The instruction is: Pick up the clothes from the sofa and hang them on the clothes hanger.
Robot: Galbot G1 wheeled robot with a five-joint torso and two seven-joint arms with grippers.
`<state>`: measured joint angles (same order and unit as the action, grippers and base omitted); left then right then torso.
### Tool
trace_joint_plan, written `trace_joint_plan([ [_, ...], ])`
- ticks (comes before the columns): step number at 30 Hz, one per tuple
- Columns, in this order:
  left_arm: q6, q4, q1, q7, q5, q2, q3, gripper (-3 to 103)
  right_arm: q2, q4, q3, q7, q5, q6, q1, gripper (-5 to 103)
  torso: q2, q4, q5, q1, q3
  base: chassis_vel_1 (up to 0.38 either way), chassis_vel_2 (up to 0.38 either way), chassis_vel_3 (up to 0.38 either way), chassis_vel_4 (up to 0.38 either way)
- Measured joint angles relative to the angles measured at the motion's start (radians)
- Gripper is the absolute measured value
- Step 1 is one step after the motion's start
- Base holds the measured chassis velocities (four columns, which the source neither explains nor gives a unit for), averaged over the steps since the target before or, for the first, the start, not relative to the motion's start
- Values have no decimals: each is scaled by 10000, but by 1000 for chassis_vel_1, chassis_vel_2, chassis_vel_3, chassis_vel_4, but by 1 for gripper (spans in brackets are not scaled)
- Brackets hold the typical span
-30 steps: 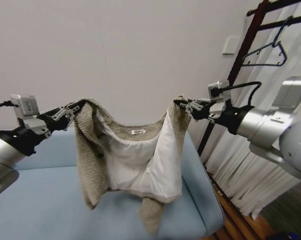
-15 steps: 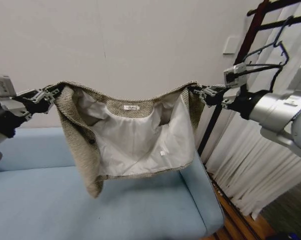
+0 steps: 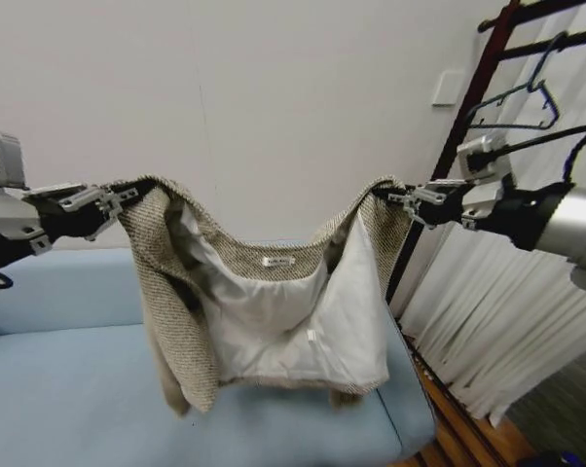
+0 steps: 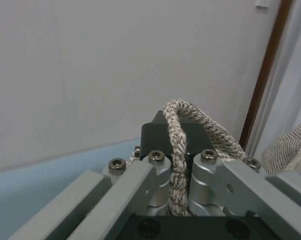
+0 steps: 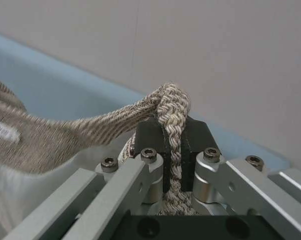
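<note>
**Jacket held wide, hanger up on the right**

The jacket (image 3: pixel 264 302) is held up in the air over the blue sofa (image 3: pixel 69 389), with its white inside turned to the camera. It is spread from side to side, and its top edge dips in the middle like a hammock. One shoulder is pinched by the left gripper (image 3: pixel 126 197) and the other by the right gripper (image 3: pixel 398 195). In both wrist views the jaws are seen squeezed tight on a fold of the woolly cloth.

The black hanger (image 3: pixel 515 97) is hung on the dark rack (image 3: pixel 473 102), up and to the right of the jacket, just above the right gripper. So the right arm is judged to be the nearer one, and the jacket would need to be carried up and to the right.

Half a second ago the top edge was pulled almost flat. Now the left gripper is found a bit closer in, more slack is seen, and the bottom edge is hung lower toward the seat.
</note>
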<state>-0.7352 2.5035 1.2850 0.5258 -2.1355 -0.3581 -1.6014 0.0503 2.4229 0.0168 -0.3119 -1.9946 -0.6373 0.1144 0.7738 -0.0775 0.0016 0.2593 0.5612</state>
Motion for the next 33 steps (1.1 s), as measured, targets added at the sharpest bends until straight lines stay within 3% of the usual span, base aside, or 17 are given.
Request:
trace_joint_plan([
  [1, 0, -5, 6, 590, -205, -168, 526, 3, 12, 119, -77, -212, -196, -235, -80, 3, 0, -2, 2, -1, 0, 0, 0, 0, 0],
  [2, 0, -5, 6, 590, -205, -168, 526, 3, 12, 119, -77, -212, -196, -235, -80, 3, 0, -2, 2, -1, 0, 0, 0, 0, 0],
  [5, -21, -21, 150, 2219, -461, -1101, 2602, 3, -395, 438, -712, -1141, -523, -748, -402, 3, 0, -15, -6, 1, 1, 0, 0, 0, 0],
  [8, -92, -45, 409, 2619, -394, -1838, 3361, 3, -1087, 483, -1088, -1563, -117, -902, -1064, 3, 0, -3, -4, 1, 2, 0, 0, 0, 0],
  [10, -92, -227, 484, 2622, 79, -2474, 4454, 3, -1862, 378, -1249, -1824, 956, -953, -2136, 3, 0, 6, -3, 0, 3, 0, 0, 0, 0],
  [12, -83, -923, 338, 2080, 971, -2913, 5790, 3, -2615, 89, -1397, -1789, 2567, -919, -3232, 3, -1, 8, 1, 1, 3, 0, 0, 0, 0],
  [13, -83, -923, 338, 2080, 971, -2913, 5790, 3, -2615, 89, -1397, -1789, 2567, -919, -3232, 3, -1, 8, 1, 1, 3, 0, 0, 0, 0],
  [15, -65, -2013, -38, 1176, 2376, -3268, 7349, 3, -3333, -289, -1898, -1750, 3845, -877, -3890, 3, 0, -5, 1, 2, 3, 0, 0, 0, 0],
  [17, 91, -3322, -580, 110, 4345, -3683, 8969, 3, -3891, -730, -2533, -1622, 5118, -657, -4459, 3, -2, -4, 1, 3, 4, 0, 0, 0, 0],
  [18, 520, -4072, -1013, -430, 5611, -3925, 10087, 3, -4149, -1141, -2801, -1360, 6052, -294, -4948, 3, -2, 1, -2, 3, 4, 0, 0, 0, 0],
  [19, 520, -4072, -1013, -430, 5611, -3925, 10087, 3, -4149, -1141, -2801, -1360, 6052, -294, -4948, 3, -2, 1, -2, 3, 4, 0, 0, 0, 0],
  [22, 1922, -5781, -2399, -1432, 8027, -4573, 12180, 3, -4910, -2673, -3229, -403, 8484, 796, -5936, 3, -2, -9, -4, 4, 5, 0, 0, 0, 0],
  [23, 1922, -5781, -2399, -1432, 8027, -4573, 12180, 3, -4910, -2673, -3229, -403, 8484, 796, -5936, 3, -2, -9, -4, 4, 5, 0, 0, 0, 0],
  [25, 2982, -6993, -3375, -2180, 9375, -5007, 13149, 3, -5664, -3745, -3480, -77, 9567, 1635, -6155, 3, -1, -13, 5, 4, 5, 0, 0, 0, 0],
  [27, 3563, -7885, -4041, -2679, 10080, -5263, 13788, 3, -6329, -4541, -3624, 105, 10143, 2087, -6157, 3, -2, -6, -1, 5, 5, 0, 0, 0, 0],
  [33, 4268, -9610, -5543, -3133, 10924, -5817, 14984, 3, -7453, -6315, -4038, 629, 11280, 2521, -5771, 3, -2, 1, -2, 3, 4, 0, 0, 0, 0],
])
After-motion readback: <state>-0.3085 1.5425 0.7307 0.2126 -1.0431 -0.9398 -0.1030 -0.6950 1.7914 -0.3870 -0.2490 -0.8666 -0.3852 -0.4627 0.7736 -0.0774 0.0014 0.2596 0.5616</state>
